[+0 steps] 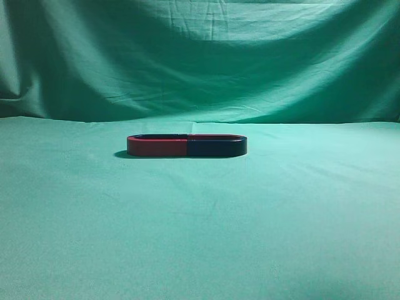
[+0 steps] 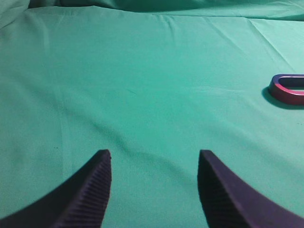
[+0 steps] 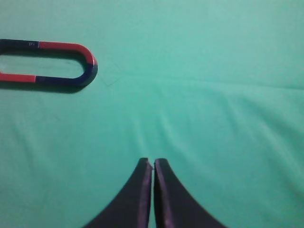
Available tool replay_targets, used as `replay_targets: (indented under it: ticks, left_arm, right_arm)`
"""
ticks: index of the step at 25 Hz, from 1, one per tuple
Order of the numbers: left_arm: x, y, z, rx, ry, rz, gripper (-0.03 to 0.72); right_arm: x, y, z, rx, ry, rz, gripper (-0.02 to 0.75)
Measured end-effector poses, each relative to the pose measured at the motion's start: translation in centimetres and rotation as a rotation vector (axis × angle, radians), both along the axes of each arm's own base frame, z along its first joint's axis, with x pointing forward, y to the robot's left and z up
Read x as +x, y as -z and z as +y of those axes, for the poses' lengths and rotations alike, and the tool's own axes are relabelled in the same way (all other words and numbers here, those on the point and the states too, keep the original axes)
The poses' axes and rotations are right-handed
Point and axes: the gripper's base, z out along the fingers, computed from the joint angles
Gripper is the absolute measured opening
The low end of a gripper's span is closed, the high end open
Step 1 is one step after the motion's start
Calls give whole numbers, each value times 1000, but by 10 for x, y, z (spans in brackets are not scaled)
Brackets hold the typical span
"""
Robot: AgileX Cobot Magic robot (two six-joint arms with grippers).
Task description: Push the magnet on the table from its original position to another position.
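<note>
The left fingers (image 2: 154, 190) are spread apart, holding nothing, low over bare cloth; a red magnet (image 1: 157, 145) is joined end to end with the dark magnet (image 1: 217, 147), toward the counter's (image 1: 200, 237) back edge, about midway between its sides; a shove on the dark piece is likely to drag the red one along, or to ruck the wrinkled green cloth; the right fingers (image 3: 153, 164) are pressed together, empty, well short of it; a green backdrop (image 1: 200, 56) closes the room.

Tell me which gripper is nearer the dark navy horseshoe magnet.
Probably right. The right gripper has the dark navy horseshoe magnet ahead, to its left. The left gripper sees only a red magnet at its right edge.
</note>
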Motion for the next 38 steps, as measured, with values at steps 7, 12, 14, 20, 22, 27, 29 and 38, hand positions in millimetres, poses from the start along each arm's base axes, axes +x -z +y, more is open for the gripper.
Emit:
replay_targets:
  ticks: [7, 12, 14, 20, 22, 27, 29, 38]
  left_arm:
    - [0, 0, 0, 0, 0, 0, 372]
    - [0, 0, 0, 0, 0, 0, 372]
    - [0, 0, 0, 0, 0, 0, 372]
    - [0, 0, 0, 0, 0, 0, 372]
    - [0, 0, 0, 0, 0, 0, 372]
    - [0, 0, 0, 0, 0, 0, 372]
    - [0, 0, 0, 0, 0, 0, 372]
    - [0, 0, 0, 0, 0, 0, 372]
  right_arm:
    - [-72, 11, -35, 97, -3, -169, 0]
    - [-112, 21, -54, 173, -21, -316, 0]
    - [-128, 24, -62, 197, -25, -363, 0]
    - [-169, 23, -83, 238, -19, -433, 0]
    - [-179, 24, -90, 214, -8, -415, 0]
    - [-189, 24, -95, 190, -19, -414, 0]
    - [-187, 19, -92, 189, -91, -472, 0]
    - [-204, 47, -100, 210, -162, -769, 0]
